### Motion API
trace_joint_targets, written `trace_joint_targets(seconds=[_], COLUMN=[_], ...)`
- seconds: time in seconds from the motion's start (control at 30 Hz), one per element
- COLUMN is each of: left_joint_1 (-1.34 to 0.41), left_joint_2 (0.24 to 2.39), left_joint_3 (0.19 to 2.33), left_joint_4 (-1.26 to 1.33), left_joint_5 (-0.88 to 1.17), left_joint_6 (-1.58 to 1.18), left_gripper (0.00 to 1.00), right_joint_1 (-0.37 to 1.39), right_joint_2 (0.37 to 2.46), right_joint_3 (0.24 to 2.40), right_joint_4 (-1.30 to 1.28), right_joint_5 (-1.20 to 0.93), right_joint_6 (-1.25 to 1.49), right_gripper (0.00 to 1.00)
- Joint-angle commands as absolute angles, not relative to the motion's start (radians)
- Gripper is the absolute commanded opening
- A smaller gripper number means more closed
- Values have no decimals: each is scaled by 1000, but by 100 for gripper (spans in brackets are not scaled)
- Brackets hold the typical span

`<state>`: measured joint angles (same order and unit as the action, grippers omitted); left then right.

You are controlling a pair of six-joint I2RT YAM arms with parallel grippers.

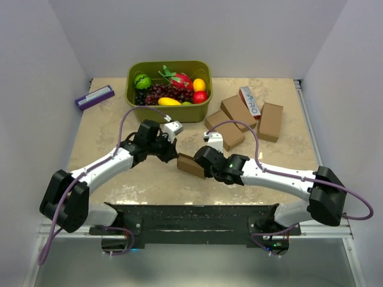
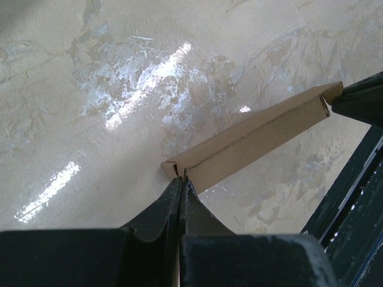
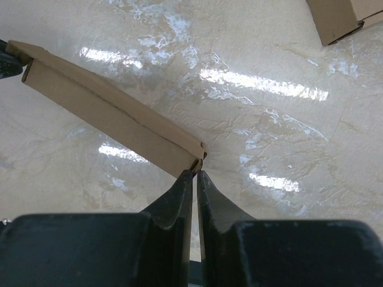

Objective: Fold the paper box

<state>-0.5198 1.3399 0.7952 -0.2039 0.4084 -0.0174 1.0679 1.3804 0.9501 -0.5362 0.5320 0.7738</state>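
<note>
Pinching paper box (image 2: pixel 251 140) at both ends: my left gripper (image 2: pixel 181 179) clamped tight on one end flap, my right gripper (image 3: pixel 195 172) narrowed onto opposite flap. Box spans between my jaws. Likely light, thin, crushable; grip creased corners gently.

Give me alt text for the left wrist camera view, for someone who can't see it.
The left gripper is shut on the near end of the slim brown paper box, which runs up and right to the right gripper at its far end. Below is a glossy beige table.
</note>
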Motion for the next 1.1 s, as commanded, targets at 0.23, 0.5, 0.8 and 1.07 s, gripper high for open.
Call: trace_joint_targets(seconds=[0.23, 0.5, 0.8, 1.07], left_joint_1=[-548, -571, -587, -591], left_joint_2=[1350, 1351, 1358, 1341], left_joint_3=[834, 834, 836, 836], left_joint_4=[-175, -190, -210, -210], left_joint_5=[426, 390, 357, 353], left_joint_6=[-35, -31, -29, -35], left_gripper=[0, 0, 0, 14], right_joint_1=[1071, 1071, 1075, 1083], right_joint_2=[1391, 1394, 1399, 1407], right_joint_3=[989, 962, 919, 910], right_joint_4=[-492, -482, -474, -491], right_joint_5=[546, 528, 506, 522], right_joint_6=[778, 793, 822, 838], right_gripper=[7, 2, 0, 0])
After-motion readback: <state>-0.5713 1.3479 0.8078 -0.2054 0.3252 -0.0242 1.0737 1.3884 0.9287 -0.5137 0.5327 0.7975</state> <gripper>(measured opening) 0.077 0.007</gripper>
